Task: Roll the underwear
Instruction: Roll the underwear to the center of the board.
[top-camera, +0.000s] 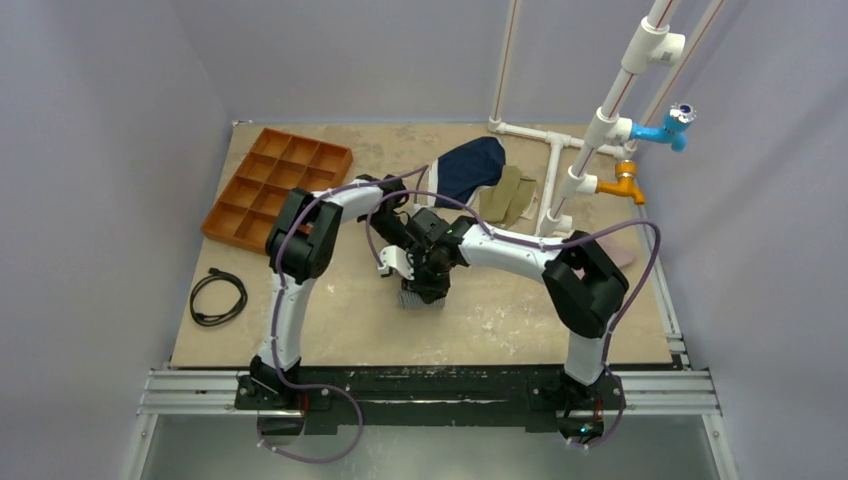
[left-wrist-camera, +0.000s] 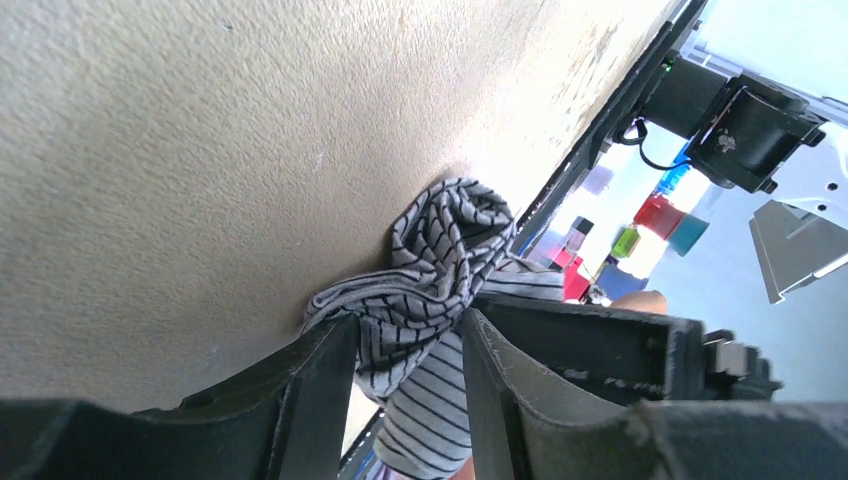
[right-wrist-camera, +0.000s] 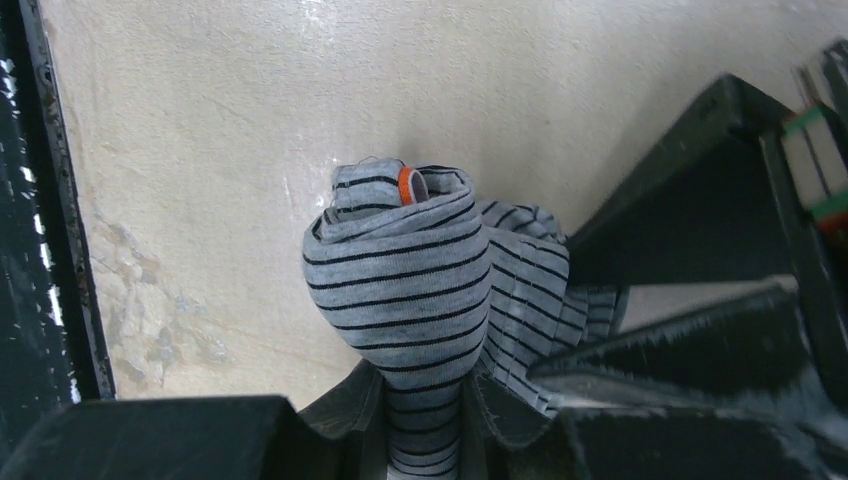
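Grey-striped cloth, the underwear (right-wrist-camera: 420, 280), lay rolled in a bundle on the table (top-camera: 330, 320); my left gripper (left-wrist-camera: 405, 345) and my right gripper (right-wrist-camera: 425, 425) were both clamped on its fabric.

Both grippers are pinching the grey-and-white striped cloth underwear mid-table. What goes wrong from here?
Unrolling: the grey-and-white striped cloth underwear is only a loose bundle pinched by the left gripper and right gripper. Letting go may spring it open.
Collision: both grippers crowd one spot on the cloth, so either one moving could clip the other.
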